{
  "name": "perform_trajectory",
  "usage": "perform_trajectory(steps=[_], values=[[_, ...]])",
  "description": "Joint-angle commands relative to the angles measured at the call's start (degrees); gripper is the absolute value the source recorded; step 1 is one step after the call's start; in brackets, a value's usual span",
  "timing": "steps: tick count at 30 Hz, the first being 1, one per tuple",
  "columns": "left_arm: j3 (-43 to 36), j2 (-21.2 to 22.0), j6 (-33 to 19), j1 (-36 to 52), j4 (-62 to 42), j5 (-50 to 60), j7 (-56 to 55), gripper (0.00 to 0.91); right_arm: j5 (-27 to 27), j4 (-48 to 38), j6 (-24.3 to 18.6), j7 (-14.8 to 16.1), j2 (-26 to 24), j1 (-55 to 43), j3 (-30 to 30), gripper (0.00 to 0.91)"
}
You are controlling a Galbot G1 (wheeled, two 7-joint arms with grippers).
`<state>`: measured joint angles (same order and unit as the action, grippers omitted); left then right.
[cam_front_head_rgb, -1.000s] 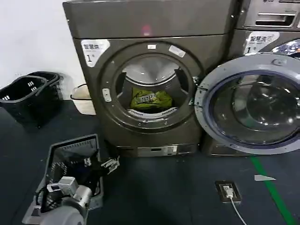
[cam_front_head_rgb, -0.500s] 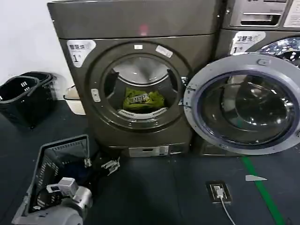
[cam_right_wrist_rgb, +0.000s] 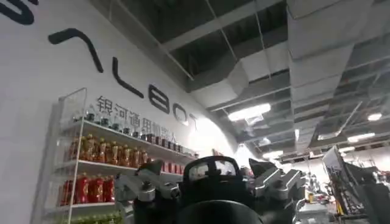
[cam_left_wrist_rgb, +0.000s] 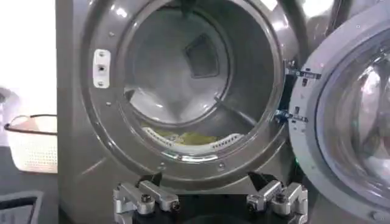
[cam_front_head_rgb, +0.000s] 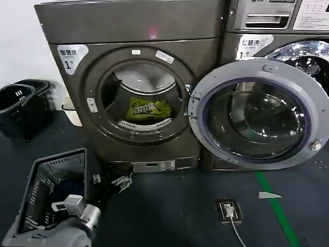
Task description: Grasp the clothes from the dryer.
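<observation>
The dryer (cam_front_head_rgb: 128,31) is the dark bronze-grey machine ahead, with its round door (cam_front_head_rgb: 254,116) swung open to the right. The clothes (cam_front_head_rgb: 145,110), a small yellow-green bundle with dark lettering, lie low at the front of the drum. In the left wrist view they show as a yellow strip (cam_left_wrist_rgb: 183,138) behind the porthole's lower lip. My left gripper (cam_left_wrist_rgb: 207,181) is open and holds nothing; it faces the porthole from below and outside the drum. It hangs well above the floor (cam_front_head_rgb: 117,180). My right gripper (cam_right_wrist_rgb: 207,173) is open, pointing up toward the ceiling.
A grey mesh basket (cam_front_head_rgb: 36,180) stands on the floor under my left arm. Black baskets (cam_front_head_rgb: 20,105) and a white one (cam_front_head_rgb: 69,110) stand left of the dryer. A silver LG machine (cam_front_head_rgb: 277,20) stands behind the open door. A floor socket with cable (cam_front_head_rgb: 227,211) and a green line (cam_front_head_rgb: 275,206) lie on the right.
In the head view the dryer, its open door and the baskets have slid left and look about the same size. My left arm keeps its place at the lower left.
</observation>
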<state>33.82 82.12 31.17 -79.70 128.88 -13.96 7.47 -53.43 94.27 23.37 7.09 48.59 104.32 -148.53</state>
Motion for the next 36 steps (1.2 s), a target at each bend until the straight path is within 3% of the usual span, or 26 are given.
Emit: perform_trajectory(steps=[1, 16, 36], values=[[-0.1, 0.0, -0.1, 0.0, 0.0, 0.0, 0.1, 0.907, 0.0, 0.0, -0.9, 0.1, 0.0, 0.0, 0.0, 0.907], [-0.5, -0.3, -1.4, 0.2, 0.5, 0.1, 0.3, 0.907, -2.5, 0.0, -5.0, 1.7, 0.7, 0.6, -0.8, 0.907], [-0.8, -0.3, -2.2, 0.4, 0.3, 0.4, 0.6, 0.907, -2.3, -0.1, -5.5, 2.2, 0.6, 1.1, -1.0, 0.907]])
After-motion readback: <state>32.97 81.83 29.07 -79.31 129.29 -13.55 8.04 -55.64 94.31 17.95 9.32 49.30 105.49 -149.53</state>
